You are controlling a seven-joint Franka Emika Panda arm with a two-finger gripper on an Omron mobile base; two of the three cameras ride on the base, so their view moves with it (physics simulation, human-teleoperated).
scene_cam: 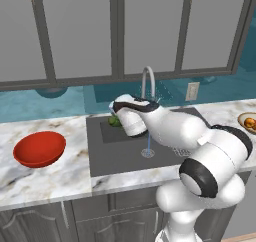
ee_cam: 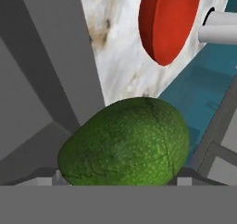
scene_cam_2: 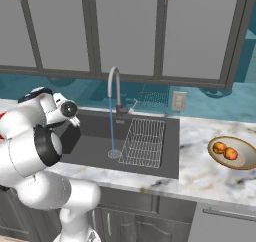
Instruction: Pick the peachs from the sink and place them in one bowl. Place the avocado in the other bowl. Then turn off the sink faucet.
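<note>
Even, diffuse rendered light filling all views; no single source standing out. Soft sheen showing on red bowl [scene_cam: 39,148] and white arm; faint shadow lying inside sink [scene_cam_2: 95,141]. Both base views looking slightly soft, low in resolution, edges jagged. Hand view showing avocado [ee_cam: 125,142] very close, its texture coarse and pixelated. No edge distortion appearing.

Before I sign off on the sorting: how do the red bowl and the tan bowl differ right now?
The red bowl sits on the counter left of the sink; the tan bowl sits to the right. The red bowl is glossy red and holds nothing, while the tan bowl is light tan with a brownish rim and holds both peaches. Both rest upright on the marble counter, clear of the basin.
</note>
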